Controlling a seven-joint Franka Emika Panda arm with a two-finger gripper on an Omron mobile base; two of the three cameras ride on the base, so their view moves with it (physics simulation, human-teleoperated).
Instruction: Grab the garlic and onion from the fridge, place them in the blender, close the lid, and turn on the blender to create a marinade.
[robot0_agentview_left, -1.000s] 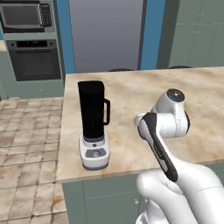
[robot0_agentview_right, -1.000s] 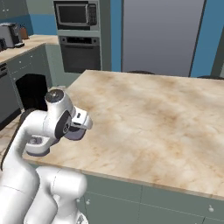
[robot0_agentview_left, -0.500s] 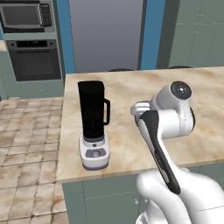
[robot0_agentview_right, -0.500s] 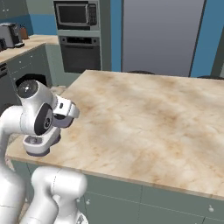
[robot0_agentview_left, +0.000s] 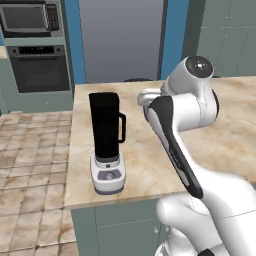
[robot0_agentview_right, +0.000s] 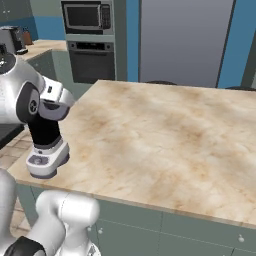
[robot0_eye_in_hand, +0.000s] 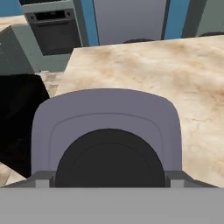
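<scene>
The blender (robot0_agentview_left: 106, 140), a black jar on a light-grey base, stands near the left front corner of the marble counter (robot0_agentview_left: 230, 135). In the right base view my arm covers part of the blender (robot0_agentview_right: 46, 150). Its jar is the black shape (robot0_eye_in_hand: 17, 118) at the left of the hand view. My arm is folded high beside it, and the white hand (robot0_agentview_right: 56, 96) sits level with the jar top, its fingers hidden. The grey fridge (robot0_agentview_left: 122, 40) stands shut behind the counter, with a black handle (robot0_agentview_right: 228, 45). Garlic and onion are out of view.
A black wall oven (robot0_agentview_left: 36, 70) with a microwave (robot0_agentview_left: 30, 17) above it stands left of the fridge. Tiled floor (robot0_agentview_left: 30, 165) lies left of the counter. A coffee machine (robot0_agentview_right: 12, 40) sits on a far side counter. Green cabinets (robot0_agentview_left: 225, 35) fill the back right.
My arm has folded upward and swung toward the blender side, and the hand has risen. The blender, the counter and the base views have stayed put.
</scene>
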